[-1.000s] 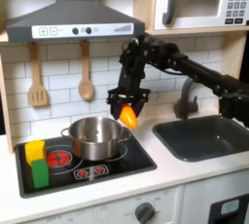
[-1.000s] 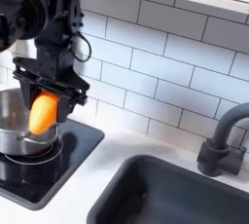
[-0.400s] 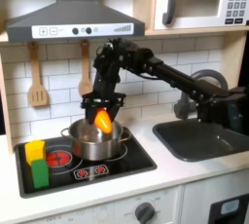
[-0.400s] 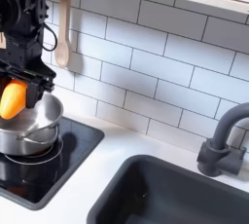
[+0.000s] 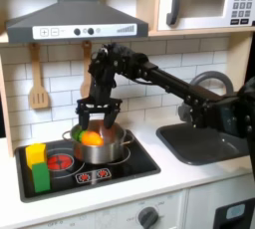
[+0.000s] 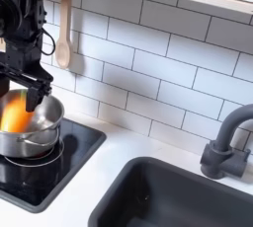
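My claw (image 5: pixel 91 130) is open and has let go of the orange carrot (image 5: pixel 90 137), leaving it low inside the steel pot (image 5: pixel 112 149) on the stove (image 5: pixel 139 162); carrying looks done, and so does letting go

In both exterior views the black gripper (image 5: pixel 92 125) is open above an orange piece (image 5: pixel 91 137) in a shiny silver pot (image 5: pixel 104 148) on a black stove top (image 5: pixel 129 169) with red burner rings. At the counter's front left corner in the first exterior view stand a yellow block (image 5: pixel 36 153) and a green block (image 5: pixel 41 176). White tiles (image 6: pixel 168 73) with grey grout back a dark grey sink (image 6: pixel 188 196).
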Action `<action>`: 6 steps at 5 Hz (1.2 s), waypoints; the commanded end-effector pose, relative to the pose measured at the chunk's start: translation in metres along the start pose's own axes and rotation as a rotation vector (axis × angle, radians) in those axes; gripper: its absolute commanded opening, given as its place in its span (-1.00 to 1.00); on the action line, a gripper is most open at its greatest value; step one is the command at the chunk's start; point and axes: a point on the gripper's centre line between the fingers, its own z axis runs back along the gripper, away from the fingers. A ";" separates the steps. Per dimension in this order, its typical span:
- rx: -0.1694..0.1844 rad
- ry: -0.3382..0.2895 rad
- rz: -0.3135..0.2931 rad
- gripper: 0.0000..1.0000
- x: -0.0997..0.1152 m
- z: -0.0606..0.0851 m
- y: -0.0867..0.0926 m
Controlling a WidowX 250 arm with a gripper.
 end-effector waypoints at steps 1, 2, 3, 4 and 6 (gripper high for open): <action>-0.016 0.001 -0.004 1.00 -0.002 -0.003 -0.004; -0.038 0.016 -0.017 1.00 -0.008 -0.009 -0.013; -0.054 0.051 -0.027 1.00 -0.016 -0.025 -0.019; -0.070 0.051 -0.033 1.00 -0.018 -0.027 -0.025; -0.103 0.062 -0.045 1.00 -0.026 -0.022 -0.048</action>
